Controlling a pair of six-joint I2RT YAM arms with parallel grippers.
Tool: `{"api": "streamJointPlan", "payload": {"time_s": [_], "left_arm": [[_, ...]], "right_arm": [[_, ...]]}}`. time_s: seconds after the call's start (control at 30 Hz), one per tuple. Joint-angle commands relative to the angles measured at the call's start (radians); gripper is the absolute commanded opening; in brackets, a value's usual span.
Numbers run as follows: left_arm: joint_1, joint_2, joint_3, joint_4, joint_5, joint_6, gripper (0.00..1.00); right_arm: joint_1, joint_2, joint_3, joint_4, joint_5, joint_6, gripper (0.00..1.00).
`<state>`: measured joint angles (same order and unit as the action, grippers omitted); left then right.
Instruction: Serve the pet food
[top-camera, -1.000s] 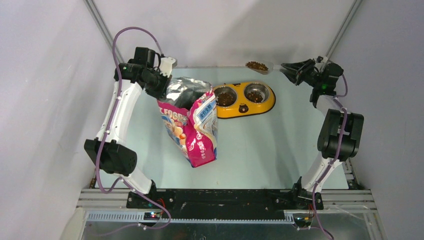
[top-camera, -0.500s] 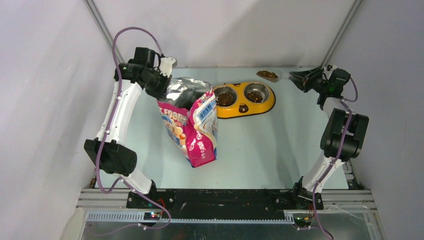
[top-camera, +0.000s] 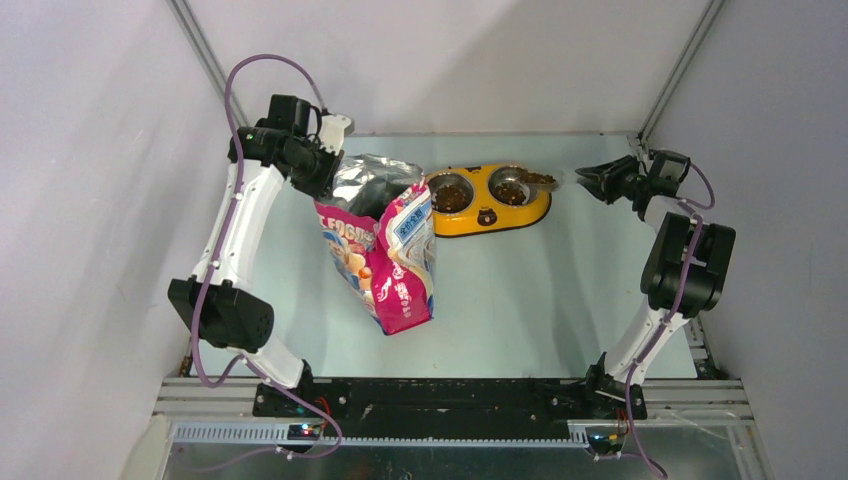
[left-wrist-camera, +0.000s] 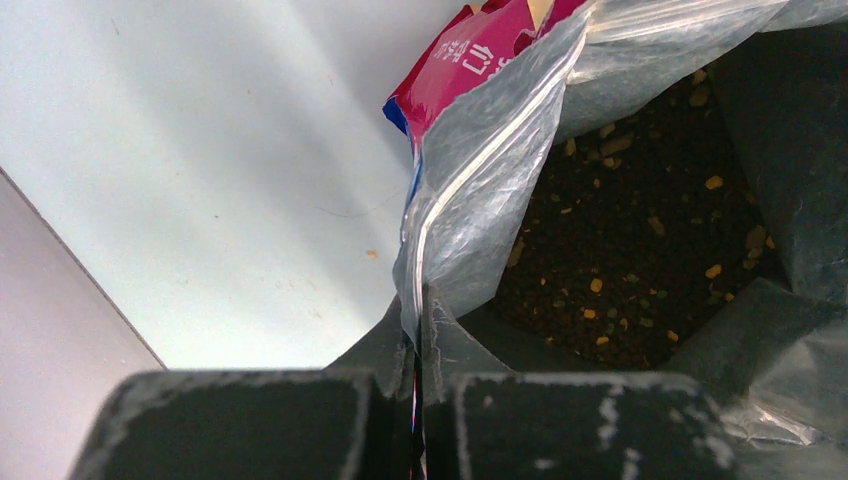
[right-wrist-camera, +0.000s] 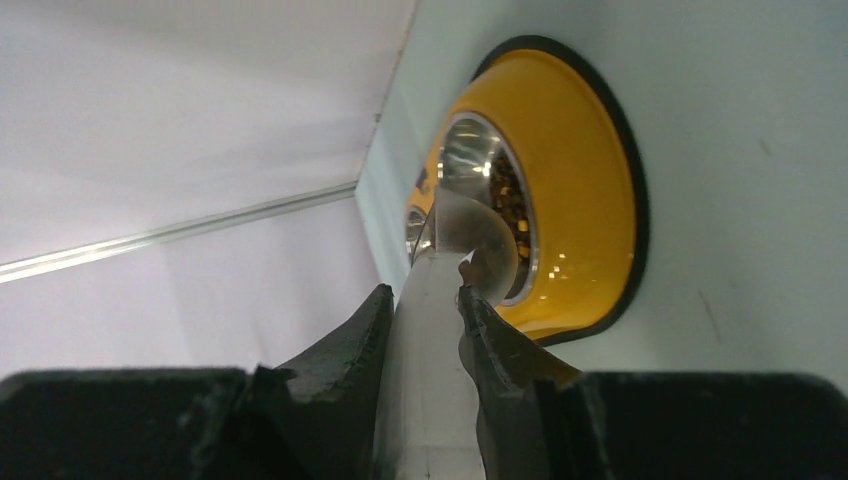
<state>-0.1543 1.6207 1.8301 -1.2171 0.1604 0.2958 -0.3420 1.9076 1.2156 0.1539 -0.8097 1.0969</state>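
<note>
The pink-and-blue cat food bag (top-camera: 385, 250) stands open at the middle left. My left gripper (top-camera: 322, 172) is shut on its top rim; in the left wrist view the rim sits pinched between the fingers (left-wrist-camera: 420, 330), with pet food (left-wrist-camera: 640, 230) dark inside the bag. My right gripper (top-camera: 592, 178) is shut on the handle of the clear scoop (right-wrist-camera: 460, 230). The scoop's cup holds pet food (top-camera: 540, 178) at the right edge of the yellow double bowl (top-camera: 490, 218). Both steel cups hold kibble (top-camera: 450, 195). In the right wrist view the scoop lies against the right cup (right-wrist-camera: 508, 200).
The grey back wall and an aluminium corner post (top-camera: 672, 70) stand close behind my right gripper. The right wall runs alongside the right arm (top-camera: 680, 265). Pale green table surface (top-camera: 520, 300) stretches between the bag and the right arm.
My right gripper has carried the scoop with its kibble from the back of the table down and nearer, to the right cup's rim. The left gripper and bag have not moved.
</note>
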Motion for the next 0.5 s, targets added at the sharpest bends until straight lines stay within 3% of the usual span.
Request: {"api": "streamJointPlan", "payload": {"time_s": [0.0,0.17,0.47], "left_arm": [[0.01,-0.035,-0.014,0.006,-0.018,0.0,0.0],[0.009,-0.038,-0.013,0.004,-0.02,-0.003,0.0],[0.009,-0.05,-0.009,0.017,-0.011,-0.013,0.0]], "right_arm": [[0.017,0.003,0.057,-0.103,0.065,-0.136,0.0],[0.046,0.01,0.11,-0.208,0.14,-0.197,0.0],[0.121,-0.013,0.261,-0.452,0.308,-0.458,0.0]]}}
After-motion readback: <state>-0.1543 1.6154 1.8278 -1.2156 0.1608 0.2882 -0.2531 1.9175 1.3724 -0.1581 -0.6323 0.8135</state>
